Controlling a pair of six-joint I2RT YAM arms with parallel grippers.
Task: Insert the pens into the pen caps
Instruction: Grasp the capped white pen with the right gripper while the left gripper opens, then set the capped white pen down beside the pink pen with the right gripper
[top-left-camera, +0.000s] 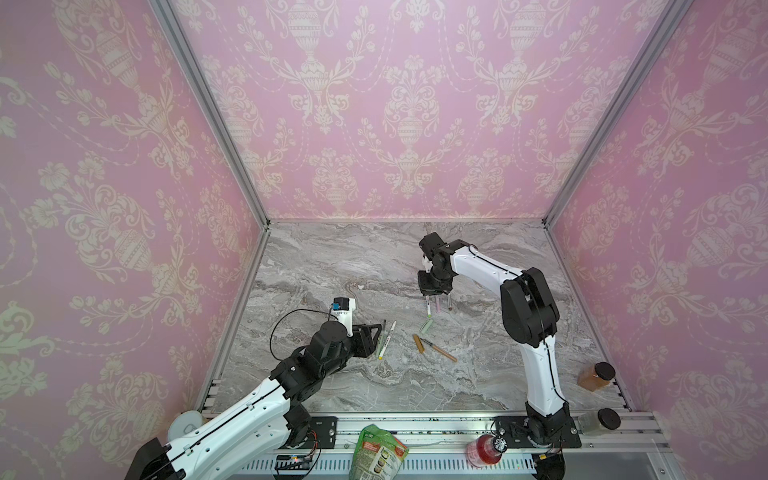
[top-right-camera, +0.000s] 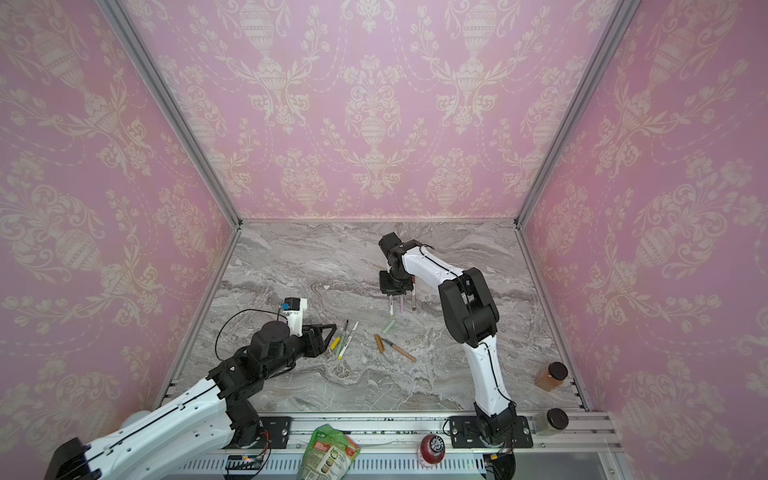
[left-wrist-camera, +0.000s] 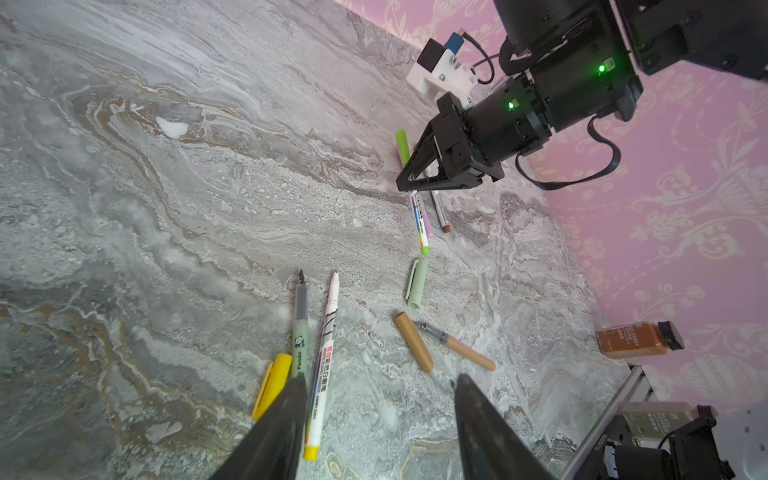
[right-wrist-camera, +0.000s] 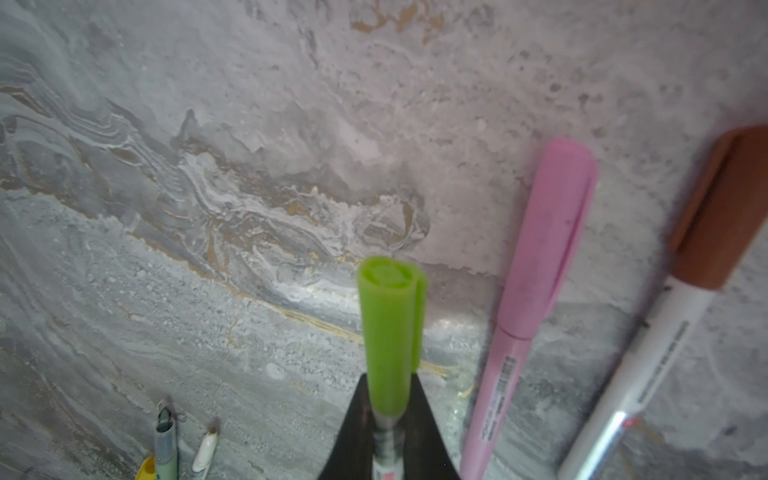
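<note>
In both top views the left gripper (top-left-camera: 375, 332) sits low over the grey marble-patterned tabletop (top-left-camera: 332, 266), while the right gripper (top-left-camera: 434, 296) points down farther back. Between them lie a pale green pen cap (top-left-camera: 427, 326), a tan pen cap (top-left-camera: 417, 344) and, just beside it, an uncapped tan marker pen (top-left-camera: 441, 352).

In the left wrist view the left jaws stand apart with nothing between them (one finger (left-wrist-camera: 282, 432) overlaps two barrels in the picture). There a yellow pen cap (left-wrist-camera: 272, 384), a pale green marker pen (left-wrist-camera: 300, 328) with a bare dark tip and a white marker pen with a yellow end (left-wrist-camera: 326, 361) lie side by side.

In the right wrist view the right jaws are clamped on the barrel of a white marker pen wearing a lime green cap (right-wrist-camera: 390, 328); whether it touches the table I cannot tell. Beside it on the table lie a pink marker pen in its pink cap (right-wrist-camera: 536, 291) and a white marker pen in a brown cap (right-wrist-camera: 656, 361).
</note>
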